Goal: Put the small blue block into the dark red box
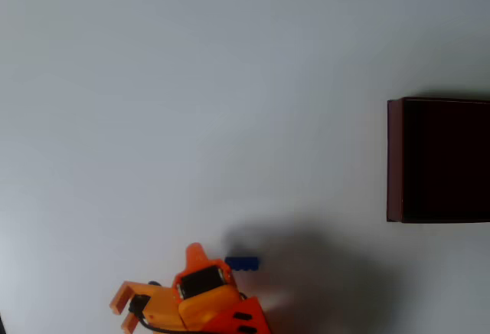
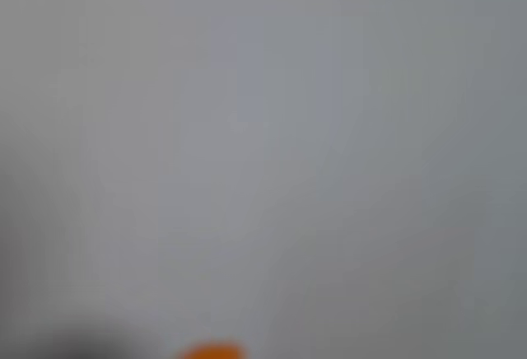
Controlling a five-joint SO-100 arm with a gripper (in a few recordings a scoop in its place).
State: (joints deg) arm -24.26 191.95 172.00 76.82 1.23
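Counter (image 2: 272, 145): pale grey, blurred, spans nearly the whole wrist view.
Tool (image 2: 212, 351): a small orange tip at the near edge, left of centre; jaw state unclear.
Shadow (image 2: 49, 338): dark smudge in the near left corner.

No readable text, label, brand, number or sign on anything in either view.

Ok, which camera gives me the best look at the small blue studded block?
The overhead view: the small blue studded block lies sharp on the white table, beside the orange gripper. The wrist view is blurred grey, with no block discernible.
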